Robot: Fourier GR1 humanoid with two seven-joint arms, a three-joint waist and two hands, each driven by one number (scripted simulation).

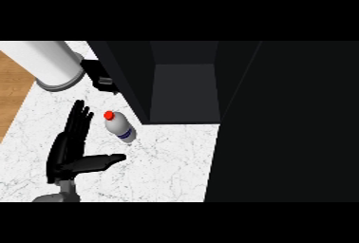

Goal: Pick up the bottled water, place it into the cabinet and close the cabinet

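Bottled water: clear, red cap, blue band. Sits on white speckled table, just in front of open cabinet, near its left wall.

Left hand: just left of bottle, small gap between them. Hand wide open, fingers straight, thumb sticking out under bottle. Holds nothing.

Cabinet dark inside. Cabinet door swung out, big dark panel at right.

Big white tube at far left corner. Right hand not seen.

Kitchen, prob.: white marble counter, dark open cabinet on it, wood surface at left.
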